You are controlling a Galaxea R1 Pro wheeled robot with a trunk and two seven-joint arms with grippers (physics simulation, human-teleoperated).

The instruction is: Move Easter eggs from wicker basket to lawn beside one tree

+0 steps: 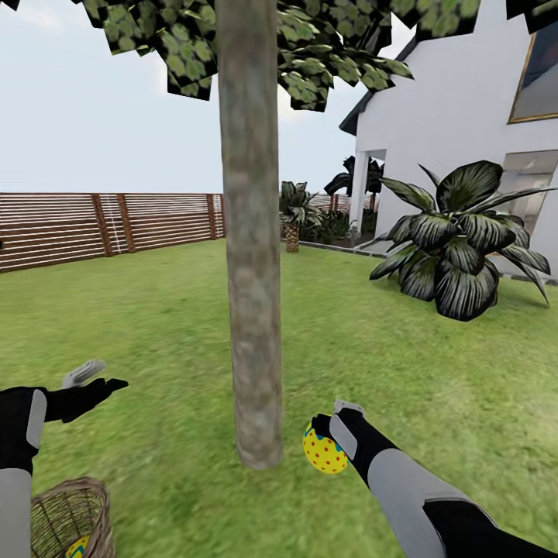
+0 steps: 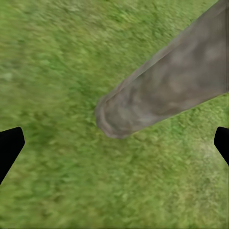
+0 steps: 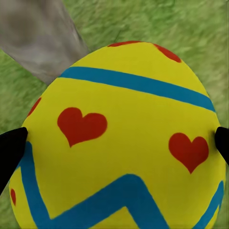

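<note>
A thick grey-brown tree (image 1: 252, 271) rises from the lawn (image 1: 155, 310) straight ahead. Just right of the trunk's base, my right gripper (image 1: 327, 432) is shut on a yellow Easter egg (image 1: 324, 453), held just above the grass. In the right wrist view the egg (image 3: 119, 143) has red hearts and blue bands, with the trunk (image 3: 38, 38) behind it. My left gripper (image 1: 99, 378) hangs open and empty left of the trunk; its camera looks at the trunk's base (image 2: 162, 90). The wicker basket (image 1: 70, 511) stands at the lower left with another egg (image 1: 77, 548) peeking inside.
A slatted wooden fence (image 1: 101, 225) borders the lawn on the left. A white house (image 1: 457, 116) stands at the right, with a large dark leafy plant (image 1: 457, 240) in front of it. A small palm (image 1: 293, 221) stands further back.
</note>
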